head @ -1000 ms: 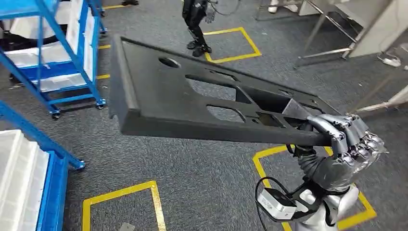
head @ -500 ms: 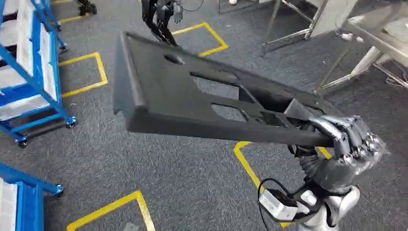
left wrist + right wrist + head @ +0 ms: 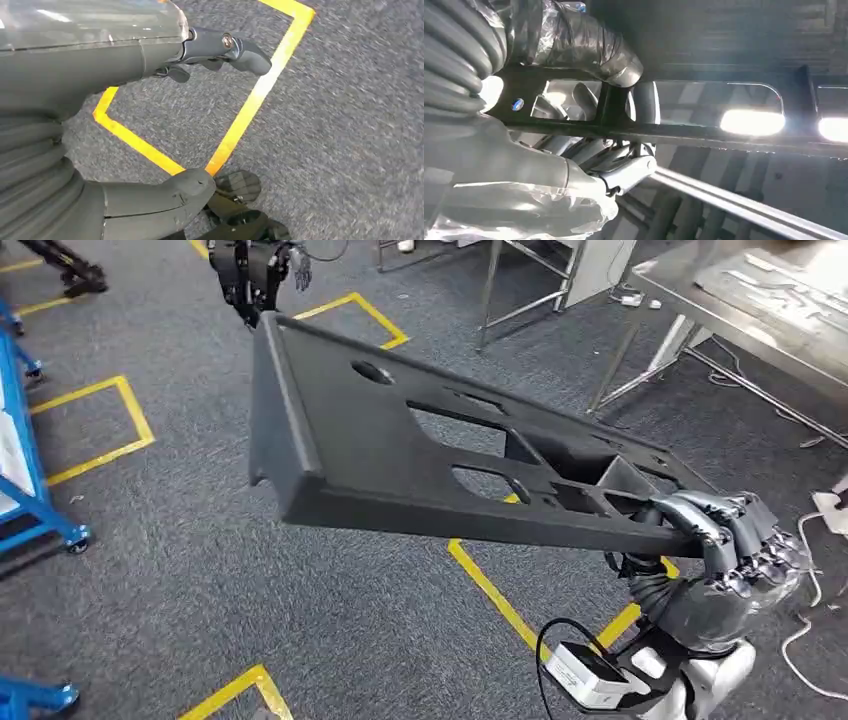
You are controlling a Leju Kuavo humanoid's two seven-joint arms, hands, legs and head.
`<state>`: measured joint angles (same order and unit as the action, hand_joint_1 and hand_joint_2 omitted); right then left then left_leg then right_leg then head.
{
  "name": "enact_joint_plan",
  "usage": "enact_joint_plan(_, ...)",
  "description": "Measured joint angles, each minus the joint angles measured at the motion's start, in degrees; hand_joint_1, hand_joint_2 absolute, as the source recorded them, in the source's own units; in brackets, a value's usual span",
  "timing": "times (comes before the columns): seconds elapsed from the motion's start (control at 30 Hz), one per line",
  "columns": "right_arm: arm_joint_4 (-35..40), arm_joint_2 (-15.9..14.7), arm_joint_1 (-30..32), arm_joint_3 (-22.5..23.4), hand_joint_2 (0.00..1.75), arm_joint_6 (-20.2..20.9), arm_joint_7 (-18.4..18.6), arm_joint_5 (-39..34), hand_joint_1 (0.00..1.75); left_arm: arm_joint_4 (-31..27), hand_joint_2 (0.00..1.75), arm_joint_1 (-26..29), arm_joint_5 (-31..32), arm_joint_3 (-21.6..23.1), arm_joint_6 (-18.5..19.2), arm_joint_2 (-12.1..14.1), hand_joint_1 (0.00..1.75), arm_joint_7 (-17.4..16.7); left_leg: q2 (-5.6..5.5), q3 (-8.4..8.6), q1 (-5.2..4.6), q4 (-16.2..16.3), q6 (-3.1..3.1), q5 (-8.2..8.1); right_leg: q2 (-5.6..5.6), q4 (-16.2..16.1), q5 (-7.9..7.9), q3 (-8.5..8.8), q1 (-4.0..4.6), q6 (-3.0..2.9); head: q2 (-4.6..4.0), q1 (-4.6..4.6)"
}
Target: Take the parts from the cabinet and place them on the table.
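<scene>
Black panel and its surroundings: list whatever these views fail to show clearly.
- Right hand, head view: the black panel covers the thumb beneath it.
- Metal table, head view: cut off by the upper right edge; things on it too small to tell.
- Other robot, head view: cut off by the top edge.
- Panel, right wrist view: backlit, glare blanks its cutouts.

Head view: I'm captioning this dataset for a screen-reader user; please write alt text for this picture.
The robot's right hand grips one end of a long, flat black plastic panel with cut-out openings, holding it in the air above grey carpet marked with yellow tape lines. A shiny metal table stands at the upper right.
</scene>
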<state>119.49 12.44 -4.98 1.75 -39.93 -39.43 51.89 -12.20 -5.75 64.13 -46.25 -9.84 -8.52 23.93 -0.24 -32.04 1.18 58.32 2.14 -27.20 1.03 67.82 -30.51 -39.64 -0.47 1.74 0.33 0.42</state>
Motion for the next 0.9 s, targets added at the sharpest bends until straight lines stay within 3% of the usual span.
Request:
enact_joint_plan(0.07, 0.00, 0.00, 0.29, 0.02, 1.75, 0.00, 0.00, -0.09, 1.75, 0.00, 1.75, 0.28, 0.00, -0.02, -0.02, 0.02, 0.00, -0.04, 1.64, -0.05, -0.03, 0.03, 0.09, -0.16, -0.50, 7.56, -2.86, -3.87, -0.37, 0.40, 0.00, 0.00)
enact_joint_plan(0.1, 0.00, 0.00, 0.45, 0.11, 1.75, 0.00, 0.00, -0.13, 1.75, 0.00, 1.75, 0.33, 0.02, 0.00, -0.02, 0.02, 0.00, -0.09, 2.47, -0.01, -0.03, 0.03, 0.02, -0.24, -0.70, 8.57, -2.48, -4.45, -0.56, 0.56, 0.00, -0.02)
enact_joint_plan(0.13, 0.02, 0.00, 0.51, 0.17, 1.75, 0.00, 0.00, -0.13, 1.75, 0.00, 1.75, 0.32, 0.06, 0.00, 0.00, 0.00, 0.00, -0.09, 3.18, 0.08, -0.02, 0.03, -0.08, -0.37, -0.91, 7.00, -1.00, -3.67, -0.72, 0.65, 0.00, 0.00)
enact_joint_plan(0.2, 0.13, 0.00, 0.60, 0.24, 1.75, 0.00, 0.00, -0.26, 1.75, 0.00, 1.75, 0.26, 0.13, 0.09, 0.02, -0.02, 0.00, -0.09, 4.44, 0.55, -0.02, 0.04, -0.42, -0.71, -2.03, -1.91, 3.71, 1.15, -0.79, 0.44, 0.00, -0.02)
enact_joint_plan(0.23, 0.35, 0.00, 0.66, 0.24, 1.75, 0.00, 0.00, -0.37, 1.75, 0.00, 1.75, 0.25, 0.11, 0.11, 0.02, -0.04, 0.00, -0.07, 5.02, 0.89, -0.04, 0.04, -0.67, -0.95, -3.81, -6.95, 5.48, 4.03, -0.64, 0.09, 0.00, 0.00)
enact_joint_plan(0.27, 0.44, 0.00, 0.63, 0.26, 1.75, 0.00, 0.00, -0.44, 1.75, 0.00, 1.75, 0.26, 0.11, 0.11, -0.02, -0.04, 0.00, -0.04, 5.45, 0.99, -0.46, 0.09, -1.12, -1.23, -6.06, -8.41, 4.43, 4.65, 0.33, -0.39, 0.00, -0.02)
enact_joint_plan(0.3, 0.52, 0.00, 0.68, 0.26, 1.75, 0.00, 0.00, -0.44, 1.75, 0.00, 1.75, 0.23, 0.09, 0.11, -0.11, -0.02, 0.00, -0.02, 5.91, 1.06, -0.49, 0.11, -1.42, -1.36, -4.92, -8.52, 4.70, 4.48, 0.33, -0.72, 0.00, -0.04)
enact_joint_plan(0.4, 0.61, 0.00, 0.96, 0.33, 1.75, 0.00, 0.00, -0.33, 1.75, 0.00, 1.75, -0.07, 0.07, 0.11, -0.20, -0.04, 0.00, -0.02, 7.67, 2.04, -0.56, -0.46, -2.37, -1.64, -2.97, -8.89, 4.70, 4.49, 0.46, -1.41, 0.00, -0.04)
enact_joint_plan(0.43, 0.74, 0.00, 1.09, 0.37, 1.75, 0.00, 0.00, -0.18, 1.75, 0.00, 1.75, -0.15, 0.04, 0.13, -0.20, 0.00, 0.00, -0.04, 5.47, 1.91, -0.15, 0.25, -2.78, -2.37, -2.48, -9.43, 5.02, 4.97, -0.22, -1.89, 0.00, -0.05)
enact_joint_plan(0.47, 0.87, 0.00, 0.91, 0.39, 1.75, -0.02, 0.00, -0.11, 1.75, 0.00, 1.75, -0.18, 0.04, 0.13, -0.20, -0.02, 0.00, 0.00, 3.03, 1.15, -0.07, 2.13, -2.77, -3.81, -1.89, -9.59, 5.05, 5.05, -0.25, -2.20, 0.00, 0.00)
enact_joint_plan(0.5, 0.92, 0.02, 0.90, 0.37, 1.75, -0.02, 0.00, 0.04, 1.75, 0.00, 1.75, -0.14, 0.09, 0.13, -0.15, -0.02, 0.00, 0.00, 1.76, -0.50, 0.01, 5.75, -2.75, -5.99, -1.51, -9.56, 5.10, 5.04, -0.26, -2.56, 0.00, -0.09)
enact_joint_plan(0.57, 0.96, 0.00, 1.24, 0.39, 1.75, -0.02, 0.00, -0.09, 1.75, 0.00, 1.75, 0.10, 0.26, 0.13, -0.02, -0.02, 0.00, 0.00, 0.76, -5.06, -0.02, 14.83, -2.87, -9.72, 0.06, -9.48, 5.02, 5.03, -0.13, -2.69, 0.00, -0.09)
enact_joint_plan(0.6, 0.96, 0.02, 1.41, 0.39, 1.75, -0.02, 0.00, -0.33, 1.75, 0.00, 1.75, 0.29, 0.31, 0.13, -0.02, -0.02, 0.00, 0.00, 0.73, -6.56, -0.01, 17.34, -2.92, -9.91, 0.90, -9.33, 4.99, 5.01, -0.08, -2.73, 0.00, -0.09)
enact_joint_plan(0.63, 0.98, 0.00, 1.49, 0.44, 1.75, 0.00, 0.00, -0.55, 1.75, 0.00, 1.75, 0.36, 0.28, 0.13, -0.04, -0.02, 0.00, 0.00, 0.71, -6.75, 0.00, 16.99, -2.90, -8.63, 1.76, -9.18, 4.91, 5.02, -0.08, -2.75, 0.00, -0.09)
enact_joint_plan(0.7, 1.01, 0.00, 1.59, 0.50, 1.75, -0.02, 0.00, -0.39, 1.75, 0.00, 1.75, 0.21, 0.20, 0.13, -0.17, -0.02, 0.00, -0.11, 0.23, -4.20, 0.08, 9.93, -2.78, -3.27, 3.47, -8.68, 4.67, 5.04, -0.16, -2.56, 0.00, -0.09)
enact_joint_plan(0.73, 1.11, 0.00, 1.62, 0.52, 1.75, -0.02, 0.00, -0.33, 1.75, 0.00, 1.75, 0.16, 0.20, 0.13, -0.17, -0.02, 0.00, -0.11, -1.36, -2.25, 0.18, 5.02, -2.60, -0.47, 4.24, -8.32, 4.48, 5.02, -0.23, -2.34, 0.00, -0.09)
enact_joint_plan(0.77, 1.16, 0.00, 1.65, 0.55, 1.75, 0.00, 0.00, -0.33, 1.75, 0.00, 1.75, 0.22, 0.20, 0.13, -0.15, 0.00, 0.00, -0.11, -4.06, -1.20, 0.35, 2.80, -2.28, -0.62, 4.82, -8.01, 4.27, 4.79, -0.31, -2.06, 0.00, -0.04)
enact_joint_plan(0.8, 1.22, 0.02, 1.57, 0.55, 1.75, 0.00, 0.00, -0.44, 1.75, 0.00, 1.75, 0.25, 0.20, 0.13, -0.09, 0.02, 0.00, -0.07, -4.70, -0.75, 0.47, 1.29, -2.30, -1.05, 5.62, -7.32, 4.11, 4.29, 0.00, -1.73, 0.00, -0.07)
enact_joint_plan(0.9, 1.49, 0.00, 1.96, 0.59, 1.75, 0.00, 0.00, -0.63, 1.75, 0.00, 1.75, -0.05, 0.11, 0.15, -0.20, 0.02, 0.00, -0.04, -3.06, -0.75, -0.09, 1.64, -1.58, -0.87, 7.36, -7.94, 4.74, 3.84, -0.51, -0.48, 0.00, -0.09)
